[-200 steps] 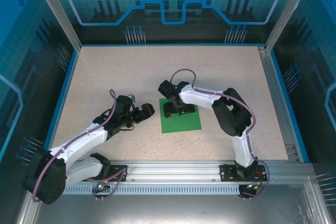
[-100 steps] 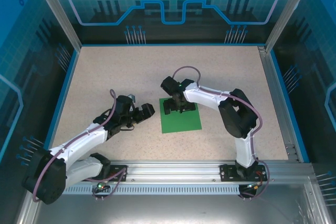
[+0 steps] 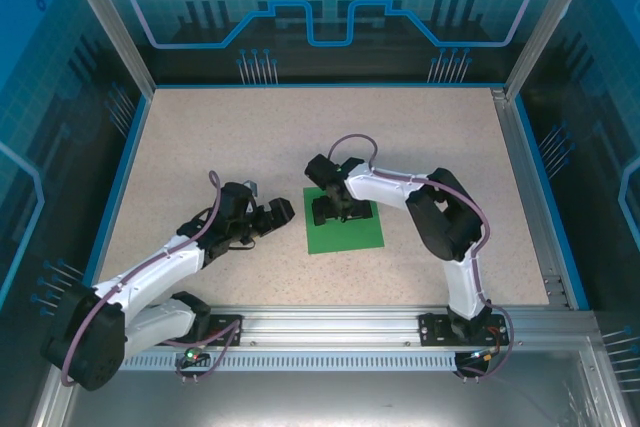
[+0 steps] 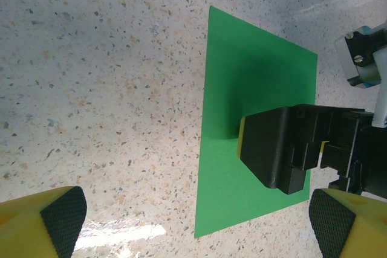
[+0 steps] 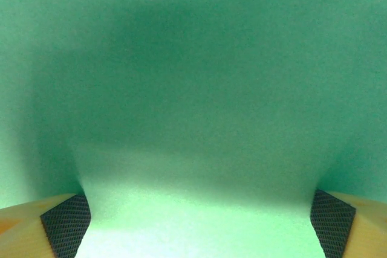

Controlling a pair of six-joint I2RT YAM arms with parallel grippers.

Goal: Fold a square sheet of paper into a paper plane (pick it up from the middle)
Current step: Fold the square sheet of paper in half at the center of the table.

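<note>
The square sheet of paper (image 3: 352, 235) is seen lying flat on the counter (image 3: 220, 147), a little right of the middle and nearer the front edge. The paper is thin, matte and bright green, plain and uncreased, with straight edges and sharp corners (image 4: 242, 83). The counter is made of a pale beige, speckled, stone-like surface (image 4: 91, 58), bordered by a blue rim. The right gripper (image 3: 331, 211) is lowered onto the middle of the sheet, its jaws spread wide and nothing clasped between them; from the left wrist it is seen as a blocky black body (image 4: 275, 149) with a yellow strip at the tip, and a soft shadow is cast on the paper beside it. In the right wrist view, the green surface (image 5: 193, 77) is seen very close, and the right gripper (image 5: 198, 219) is framed by two yellow fingers faced with black, cross-hatched pads (image 5: 63, 219). The left gripper (image 3: 278, 213) is held just beside the sheet's left edge, apart from it, with its jaws likewise spread wide and empty (image 4: 196, 219); its textured black pads (image 4: 60, 216) are set on yellow fingers.
</note>
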